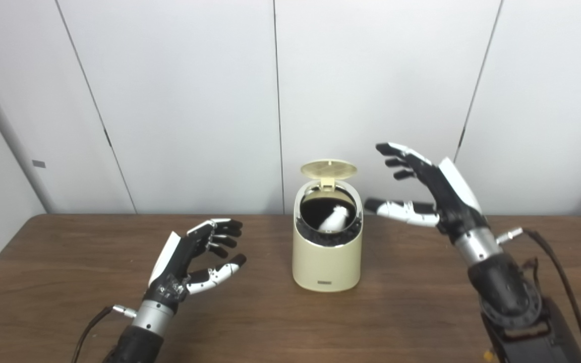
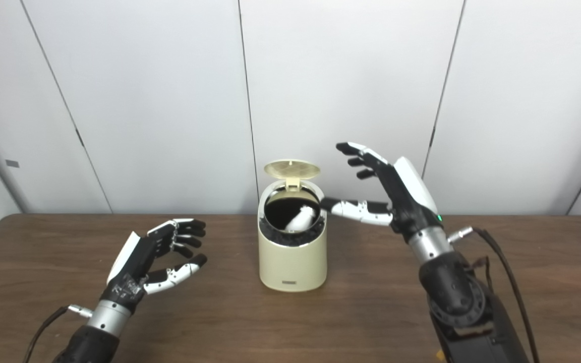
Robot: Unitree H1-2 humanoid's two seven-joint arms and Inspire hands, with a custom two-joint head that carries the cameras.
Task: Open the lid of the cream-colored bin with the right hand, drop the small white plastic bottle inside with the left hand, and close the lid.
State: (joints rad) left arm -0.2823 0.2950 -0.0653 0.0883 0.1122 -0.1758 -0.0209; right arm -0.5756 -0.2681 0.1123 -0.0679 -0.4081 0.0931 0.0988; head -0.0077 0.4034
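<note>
The cream-colored bin [image 1: 327,262] stands on the brown table, its round lid [image 1: 329,169] tipped up and open at the back. The small white plastic bottle [image 1: 334,219] lies tilted inside the bin on its dark liner. My right hand [image 1: 424,191] is open, raised to the right of the bin at lid height, fingers spread toward the lid, thumb reaching toward the rim without touching it. My left hand [image 1: 197,259] is open and empty, low over the table to the left of the bin.
The wooden table [image 1: 280,322] runs wide under both arms. White wall panels stand close behind the bin. A black cable [image 1: 558,272] trails from the right wrist along the table's right side.
</note>
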